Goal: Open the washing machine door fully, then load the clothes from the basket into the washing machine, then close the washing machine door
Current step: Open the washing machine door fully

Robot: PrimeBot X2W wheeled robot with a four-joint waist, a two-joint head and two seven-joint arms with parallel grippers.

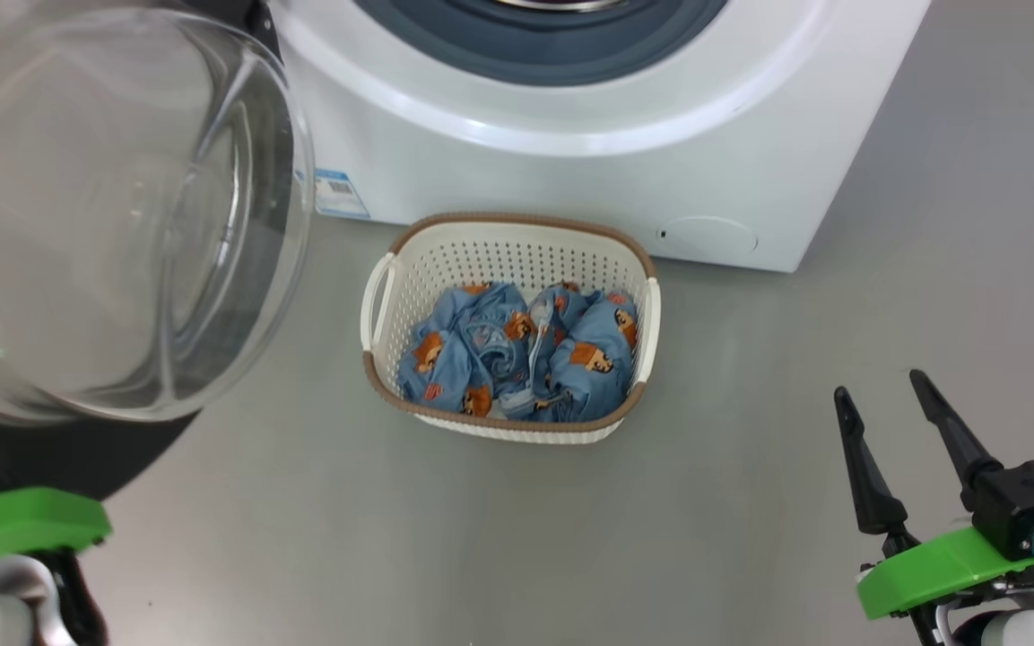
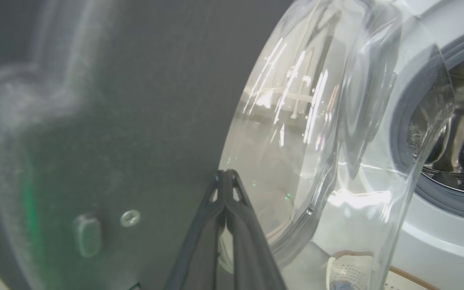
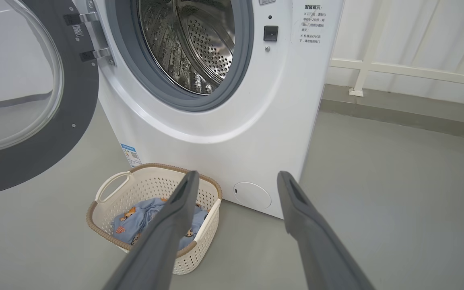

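Head view: door (image 1: 122,206) open wide, clothes (image 1: 517,350) all in basket (image 1: 517,218), left tool (image 2: 225,177) closed, right tool (image 1: 878,386) open and empty; loading, closing pending.

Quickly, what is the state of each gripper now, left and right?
Left gripper: closed, nothing held, tips near the washing machine door.
Right gripper: open, empty.

Long black claw fingers (image 1: 862,467), green wrist plates (image 1: 938,567)
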